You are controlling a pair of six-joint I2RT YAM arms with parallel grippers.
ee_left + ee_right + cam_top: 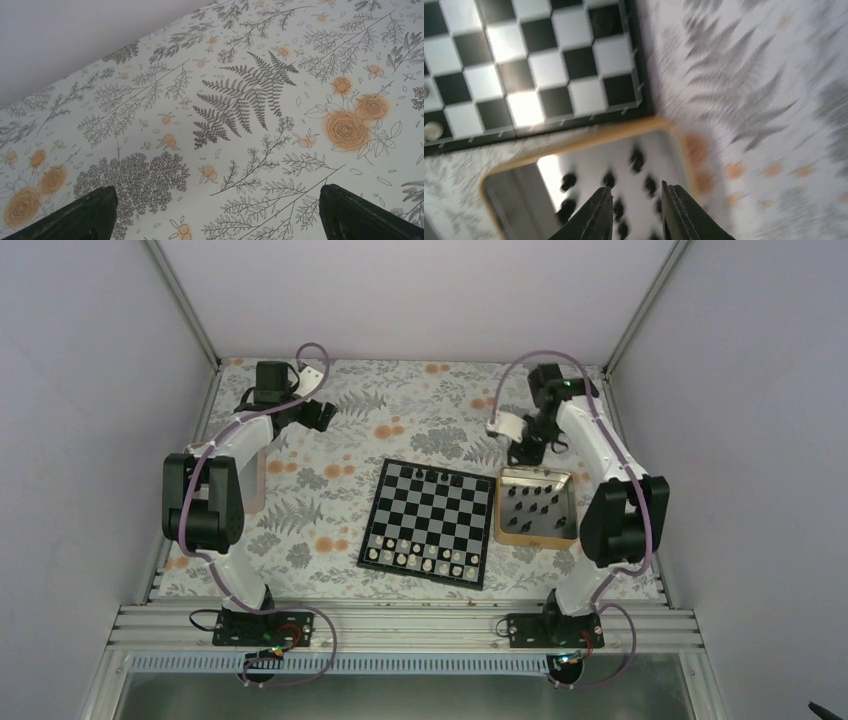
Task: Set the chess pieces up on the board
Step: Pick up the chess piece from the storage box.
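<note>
We see the tiny black chess pieces (535, 502) mostly in the tan-rimmed grey tray (536, 540) at 3 o'clock of the black-and-white chequered board (430, 515), our right gripper (636, 192) above them narrowly parted and empty, our left gripper (216, 189) spread wide, empty, over the floral cloth (250, 100)

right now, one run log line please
left gripper open over cloth | right gripper narrowly open, empty, above tray | most black pieces in tray | board far row barely filled
</note>
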